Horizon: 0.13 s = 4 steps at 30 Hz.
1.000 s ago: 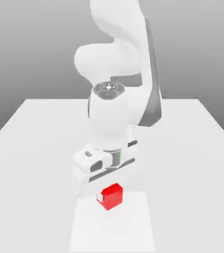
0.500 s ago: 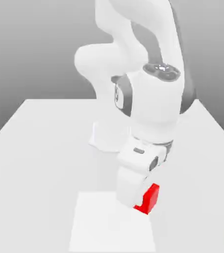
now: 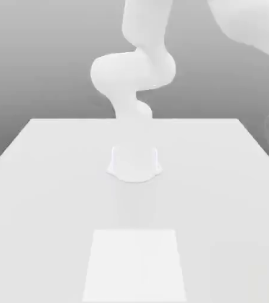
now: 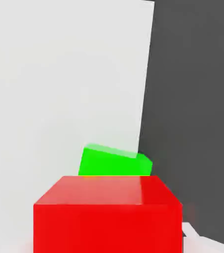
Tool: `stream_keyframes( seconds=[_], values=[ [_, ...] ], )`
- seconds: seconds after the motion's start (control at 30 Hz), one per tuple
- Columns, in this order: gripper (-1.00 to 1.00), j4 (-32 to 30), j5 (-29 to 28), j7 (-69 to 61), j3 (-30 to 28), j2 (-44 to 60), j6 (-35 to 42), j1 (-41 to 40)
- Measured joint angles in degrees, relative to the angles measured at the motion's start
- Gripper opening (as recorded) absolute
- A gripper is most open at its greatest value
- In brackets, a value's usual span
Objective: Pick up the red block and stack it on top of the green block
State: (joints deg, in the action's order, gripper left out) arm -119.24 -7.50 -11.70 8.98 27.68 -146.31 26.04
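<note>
A plain white table fills the lower part of the exterior view, with a slightly brighter rectangular patch marked on its near side and a flat grey backdrop behind. The white arm rises from its round base at the middle of the table, bends upward and leaves the picture at the top towards the exterior view's right. In the hand view the table's white surface ends at a straight edge, with dark grey floor beyond it. One red block sits closest to the camera, and one green block lies on the table just behind it, near that edge, partly hidden by the red one. Whether the jaws are spread or pinching the red block I cannot tell.
</note>
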Motion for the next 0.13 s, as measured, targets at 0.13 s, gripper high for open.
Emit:
stream_keyframes(
  seconds=[0.13],
  values=[
    [1.0,0.0,0.0,0.0,0.0,0.0,0.0,0.0]
  ],
)
